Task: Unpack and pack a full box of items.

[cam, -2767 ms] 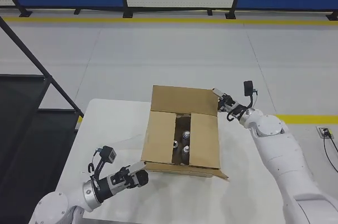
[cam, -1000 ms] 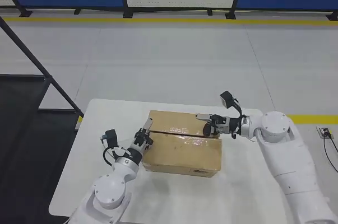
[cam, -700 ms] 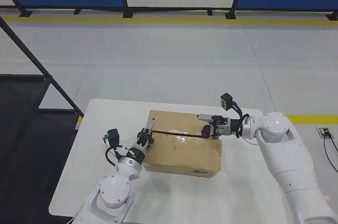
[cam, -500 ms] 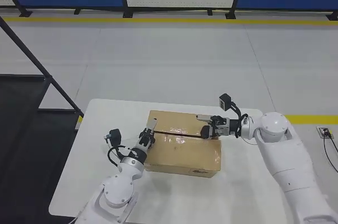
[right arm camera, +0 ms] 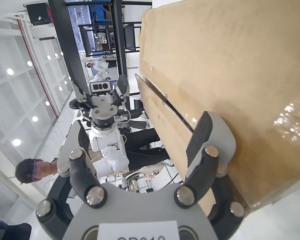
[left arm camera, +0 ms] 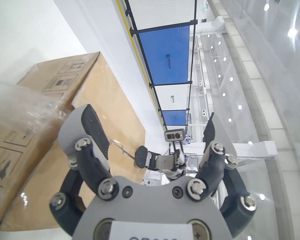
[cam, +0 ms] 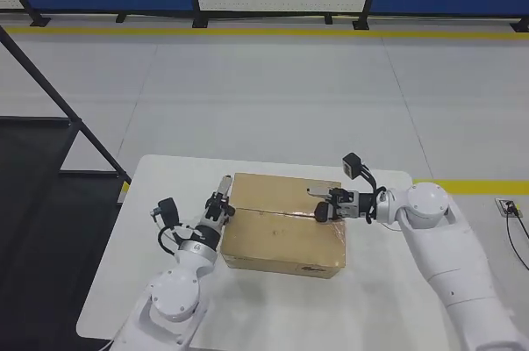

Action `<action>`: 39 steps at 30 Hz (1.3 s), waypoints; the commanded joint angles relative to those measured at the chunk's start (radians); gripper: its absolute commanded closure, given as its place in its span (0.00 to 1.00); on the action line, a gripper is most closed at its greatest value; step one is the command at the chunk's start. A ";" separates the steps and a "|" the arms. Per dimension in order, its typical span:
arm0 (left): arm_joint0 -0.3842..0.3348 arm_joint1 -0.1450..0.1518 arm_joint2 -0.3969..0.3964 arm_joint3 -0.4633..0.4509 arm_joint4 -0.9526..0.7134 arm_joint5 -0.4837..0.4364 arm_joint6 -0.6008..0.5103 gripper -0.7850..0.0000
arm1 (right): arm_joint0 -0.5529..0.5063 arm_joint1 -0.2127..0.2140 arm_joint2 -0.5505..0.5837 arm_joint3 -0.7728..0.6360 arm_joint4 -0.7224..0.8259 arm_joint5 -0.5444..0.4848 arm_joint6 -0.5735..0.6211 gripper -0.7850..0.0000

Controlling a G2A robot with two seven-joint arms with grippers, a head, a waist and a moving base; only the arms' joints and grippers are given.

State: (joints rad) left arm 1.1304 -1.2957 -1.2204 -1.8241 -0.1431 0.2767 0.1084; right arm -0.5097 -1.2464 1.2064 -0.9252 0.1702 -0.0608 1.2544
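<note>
While the box [cam: 282, 232] is sitting closed in the middle of the table [cam: 132, 254], the left arm is moving away to the left and the right arm is staying at its top. Its two flaps [cam: 282, 193] are lying flat, and the seam [cam: 277, 211] between them is running left to right as a thin dark slit.

At the far-left corner the left gripper [cam: 218, 204] is drawing away with its jaws spread wide and nothing between them. One finger [left arm camera: 93, 128] is lying just beside the top edge; I cannot tell if it is touching. At the right end of the seam the right gripper [cam: 321, 211] is sitting, jaws likewise apart and empty, and one finger [right arm camera: 207, 138] is seemingly resting against the top.

Clear tape [left arm camera: 27, 106] is standing loose and crinkled at the left end, and the same gloss is showing on the top by the right end.

Handling, as judgement only:
- A full box is probably going to be heavy, so it is not for lifting by a flap or with one arm.
- The cardboard walls are looking stiff, but the flaps are likely to hinge and crease easily.
- The taped patches are looking slick — the pads are better kept on bare cardboard.
- For opening, the best hold is a flap's free edge at the seam, near an end, where a finger can slip under.
- For shifting the box, both grippers should be pressing on opposite end walls, low down.
</note>
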 commanded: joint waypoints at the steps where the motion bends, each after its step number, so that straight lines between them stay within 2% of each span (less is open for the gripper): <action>1: 0.016 0.002 -0.063 -0.019 -0.055 -0.014 -0.007 0.00 | -0.007 0.003 -0.001 -0.006 -0.006 -0.008 -0.003 0.00; 7: 0.074 0.014 -0.228 -0.064 -0.115 -0.048 -0.032 0.00 | -0.011 0.009 -0.010 -0.016 -0.030 -0.041 -0.010 0.00; 10: 0.103 0.020 -0.290 -0.083 -0.157 -0.057 -0.082 0.00 | -0.011 0.010 -0.013 -0.020 -0.035 -0.045 -0.012 0.00; 21: 0.103 0.020 -0.290 -0.083 -0.157 -0.057 -0.082 0.00 | -0.011 0.010 -0.013 -0.020 -0.035 -0.045 -0.012 0.00; 27: 0.157 0.020 -0.281 -0.044 -0.161 -0.066 -0.122 0.00 | -0.011 0.010 -0.013 -0.020 -0.035 -0.045 -0.012 0.00; 33: 0.225 0.028 -0.302 0.015 -0.142 -0.069 -0.216 0.00 | -0.011 0.010 -0.013 -0.020 -0.035 -0.045 -0.012 0.00; 37: 0.240 0.029 -0.301 0.063 -0.150 -0.053 -0.246 0.00 | -0.011 0.010 -0.013 -0.020 -0.035 -0.045 -0.012 0.00; 39: 0.236 0.025 -0.296 0.092 -0.207 -0.042 -0.258 0.00 | -0.011 0.010 -0.013 -0.020 -0.035 -0.045 -0.012 0.00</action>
State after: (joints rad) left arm 1.3697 -1.2683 -1.5196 -1.7507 -0.3130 0.2283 -0.1450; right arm -0.5205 -1.2364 1.1931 -0.9450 0.1348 -0.1060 1.2427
